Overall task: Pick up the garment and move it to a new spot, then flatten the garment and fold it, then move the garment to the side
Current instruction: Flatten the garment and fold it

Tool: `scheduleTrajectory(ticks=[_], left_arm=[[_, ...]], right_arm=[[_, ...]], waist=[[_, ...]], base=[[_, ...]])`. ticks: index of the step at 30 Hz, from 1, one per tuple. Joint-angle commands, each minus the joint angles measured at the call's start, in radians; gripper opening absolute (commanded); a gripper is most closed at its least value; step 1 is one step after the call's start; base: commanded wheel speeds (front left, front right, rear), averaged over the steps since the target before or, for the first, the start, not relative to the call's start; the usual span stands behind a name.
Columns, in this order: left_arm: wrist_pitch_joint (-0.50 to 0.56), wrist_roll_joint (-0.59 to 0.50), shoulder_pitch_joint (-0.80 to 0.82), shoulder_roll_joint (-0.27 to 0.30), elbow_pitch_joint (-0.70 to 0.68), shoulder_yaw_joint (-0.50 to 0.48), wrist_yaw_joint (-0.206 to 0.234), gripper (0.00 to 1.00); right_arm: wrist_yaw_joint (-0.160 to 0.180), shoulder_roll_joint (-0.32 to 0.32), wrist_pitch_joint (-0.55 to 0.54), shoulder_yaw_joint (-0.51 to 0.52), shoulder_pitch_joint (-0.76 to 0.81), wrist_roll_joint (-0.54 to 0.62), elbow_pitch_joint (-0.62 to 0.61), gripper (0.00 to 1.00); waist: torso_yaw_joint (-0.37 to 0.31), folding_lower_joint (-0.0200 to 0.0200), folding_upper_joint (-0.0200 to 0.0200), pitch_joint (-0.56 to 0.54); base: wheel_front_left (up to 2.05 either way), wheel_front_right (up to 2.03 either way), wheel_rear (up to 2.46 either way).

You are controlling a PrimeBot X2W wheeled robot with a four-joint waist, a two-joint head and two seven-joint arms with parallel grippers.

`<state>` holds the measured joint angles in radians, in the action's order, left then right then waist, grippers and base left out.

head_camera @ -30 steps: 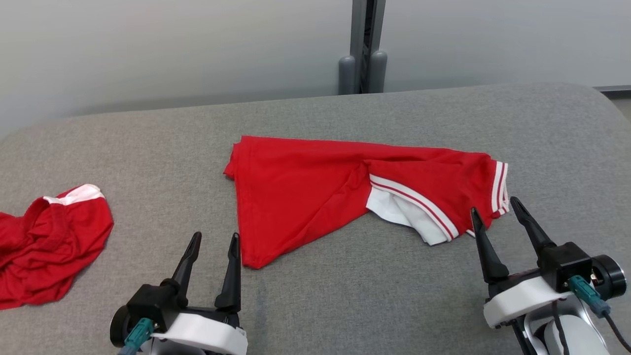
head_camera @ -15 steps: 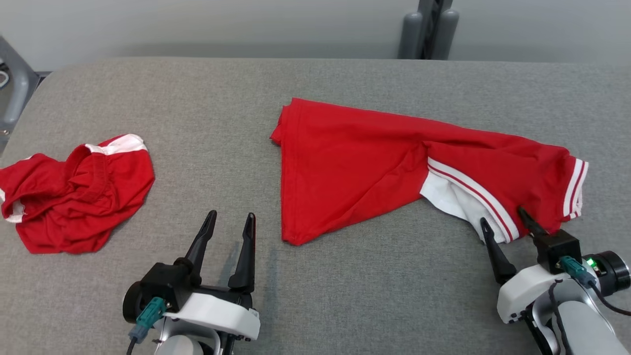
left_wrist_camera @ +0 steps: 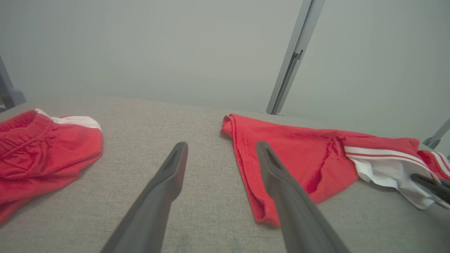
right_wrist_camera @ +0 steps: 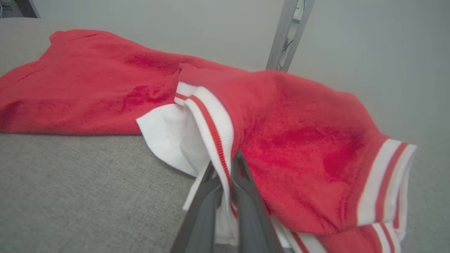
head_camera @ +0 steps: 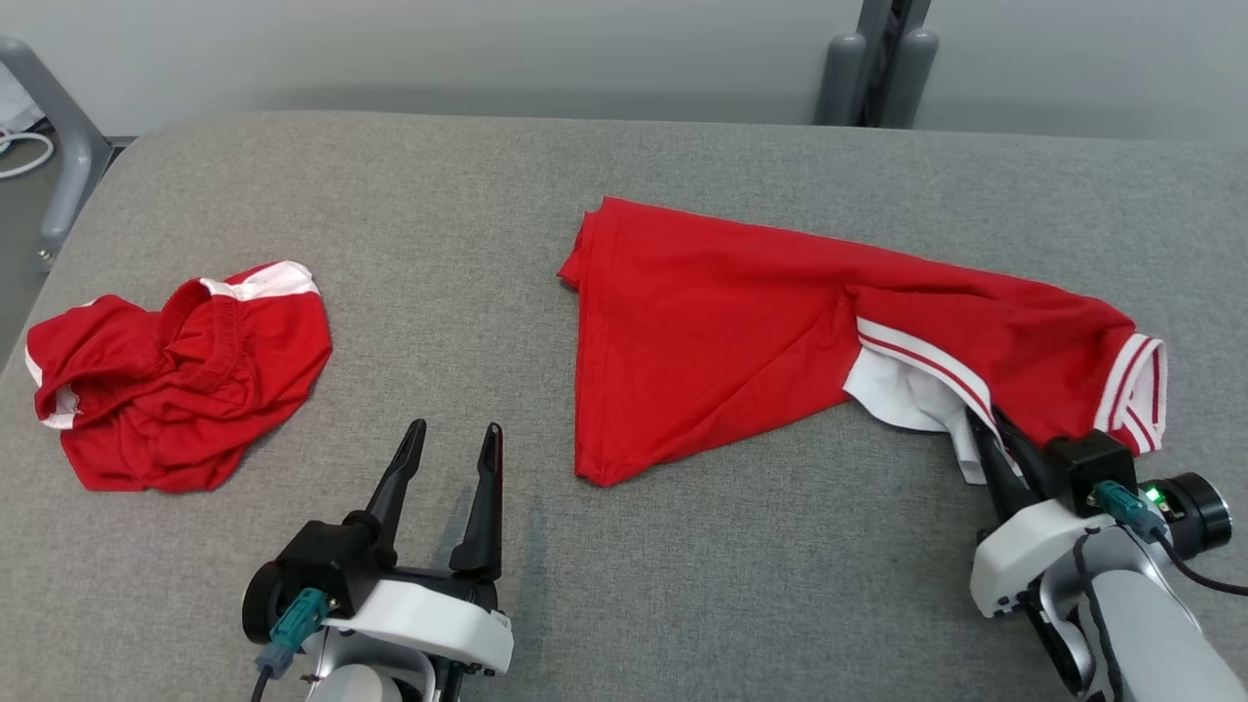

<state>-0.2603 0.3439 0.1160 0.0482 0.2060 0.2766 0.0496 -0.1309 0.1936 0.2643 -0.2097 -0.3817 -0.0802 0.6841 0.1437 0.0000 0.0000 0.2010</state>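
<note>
Clock face laid over the head view, 12 o'clock at the far edge.

- Garment (head_camera: 741, 322): red, with white-and-red striped trim. It lay spread on the grey bench (head_camera: 682, 585), running from the centre out toward 3 o'clock. One pointed hem corner aimed at 6 o'clock, and a striped cuff sat at the 3 o'clock end. White inner fabric showed along the 4 o'clock edge.
- Right hand (head_camera: 987, 429): at 4 o'clock on the bench, fingers together and clamped on the garment. In the right wrist view the striped band and the white layer under it were pinched between the two fingers (right_wrist_camera: 246, 196). The cloth humped up behind the grip.
- Left hand (head_camera: 456, 429): at 7 o'clock, fingers apart over bare bench. It stood just to the 9 o'clock side of the hem corner, not touching the cloth.
- Second red item (head_camera: 175, 375): crumpled, with an elastic waistband and a white patch. It lay at 9 o'clock, well apart from the garment.
- Grey post (head_camera: 877, 58): beyond the far edge at 1 o'clock.
</note>
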Motion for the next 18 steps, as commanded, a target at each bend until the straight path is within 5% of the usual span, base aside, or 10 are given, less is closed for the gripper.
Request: scheduleTrajectory(ticks=[1, 14, 18], left_arm=[[-0.004, -0.003, 0.000, 0.004, 0.000, -0.005, 0.003, 1.00], [-0.004, -0.001, -0.037, 0.004, 0.005, -0.013, 0.007, 1.00], [-0.004, -0.009, -0.058, 0.004, 0.003, -0.007, 0.008, 1.00]], right_arm=[[0.000, -0.004, 0.001, -0.019, -0.003, -0.013, -0.032, 0.00], [0.000, 0.016, -0.013, -0.332, -0.155, -0.238, -0.327, 0.00], [0.000, 0.047, -0.064, -0.338, -0.271, -0.348, -0.463, 0.00]], waist=[[-0.011, 0.0000, 0.0000, -0.015], [-0.039, 0.0000, 0.0000, -0.110], [-0.039, 0.0000, 0.0000, -0.141]], base=[[0.00, 0.00, 0.00], [0.00, 0.00, 0.00], [0.00, 0.00, 0.00]])
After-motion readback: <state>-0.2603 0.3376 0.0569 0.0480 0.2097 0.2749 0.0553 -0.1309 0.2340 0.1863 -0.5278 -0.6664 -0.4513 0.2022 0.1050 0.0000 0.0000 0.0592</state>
